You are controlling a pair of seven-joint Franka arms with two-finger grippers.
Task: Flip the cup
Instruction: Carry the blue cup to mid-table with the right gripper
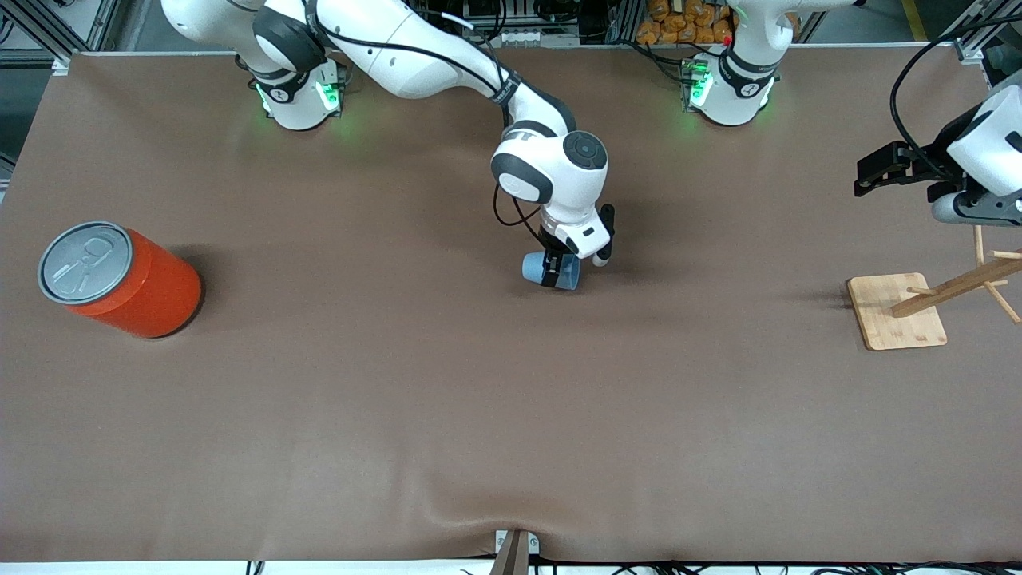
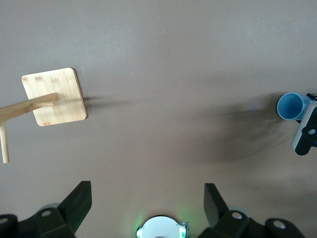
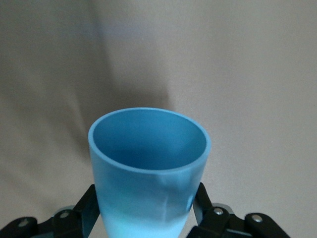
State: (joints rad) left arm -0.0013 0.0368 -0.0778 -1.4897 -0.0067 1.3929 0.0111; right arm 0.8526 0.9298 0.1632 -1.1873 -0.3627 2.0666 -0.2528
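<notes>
The cup [image 1: 533, 267] is a small light-blue tumbler with a darker blue inside. It is tipped on its side, low over the middle of the table. My right gripper [image 1: 552, 272] is shut on its tapered lower body. In the right wrist view the cup [image 3: 148, 163] fills the middle with its mouth pointing away from the hand, and the black fingers [image 3: 85, 210] press on both sides. The left wrist view shows the cup [image 2: 292, 106] with its open mouth. My left gripper [image 1: 958, 209] waits open and empty [image 2: 147, 203] high over the left arm's end of the table.
A large orange can [image 1: 120, 279] with a grey pull-tab lid stands at the right arm's end. A wooden stand on a square base [image 1: 898, 313] with angled pegs sits below my left gripper; it also shows in the left wrist view [image 2: 54, 96]. The table has a brown cloth cover [image 1: 511, 415].
</notes>
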